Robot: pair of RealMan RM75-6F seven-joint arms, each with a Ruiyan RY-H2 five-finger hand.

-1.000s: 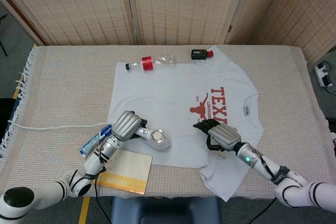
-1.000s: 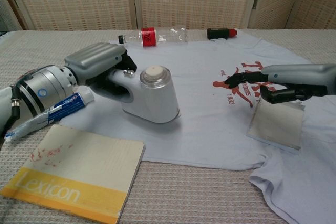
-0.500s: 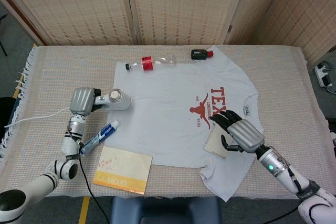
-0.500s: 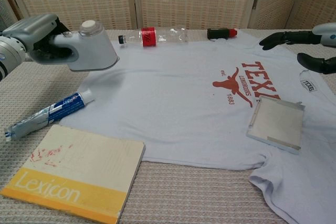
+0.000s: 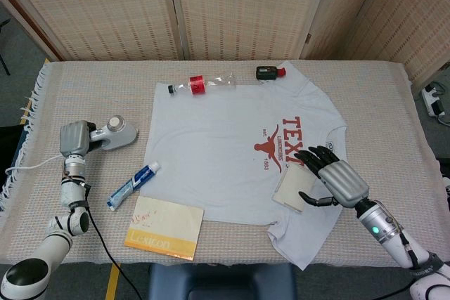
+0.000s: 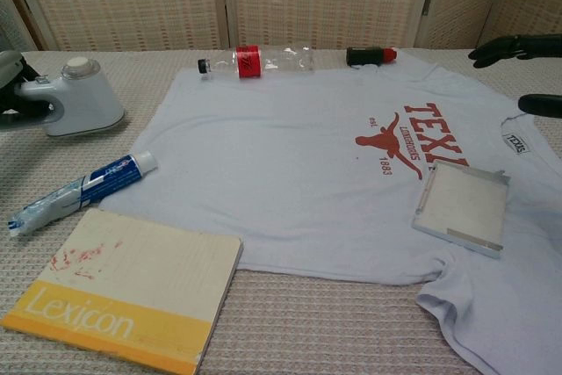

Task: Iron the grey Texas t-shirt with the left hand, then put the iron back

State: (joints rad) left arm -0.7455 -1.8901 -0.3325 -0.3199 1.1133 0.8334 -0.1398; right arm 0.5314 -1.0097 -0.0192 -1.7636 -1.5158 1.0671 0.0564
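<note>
At the far left of the tabletop (image 5: 84, 96), which is covered in a beige woven cloth, the left hand (image 5: 73, 139) grips the handle of a small white iron (image 5: 117, 133). The iron is compact, with a rounded body and a round knob on top (a white cord trails off toward the left edge). It sits upright with its flat sole on the cloth, just off the left edge of the shirt. Its long axis runs left to right, handle end at the hand and nose toward the shirt.

Just right of it and nearer the camera, a blue and white toothpaste tube (image 5: 133, 184) lies on a slant, its cap end touching the shirt's edge. Below that is a cream and yellow book (image 5: 165, 227) marked "Lexicon".

The grey Texas t-shirt (image 5: 218, 152) is spread flat across the middle, collar to the right, with a red longhorn and "TEXAS" print. A clear plastic bottle (image 5: 204, 83) with a red label lies along its far edge, and a small black and red device (image 5: 268, 72) sits by the far sleeve. A pale flat square tile (image 5: 291, 189) rests on the shirt by the near sleeve.

At the right, the right hand (image 5: 332, 179) hovers above the shirt beside the tile, fingers spread and holding nothing.
</note>
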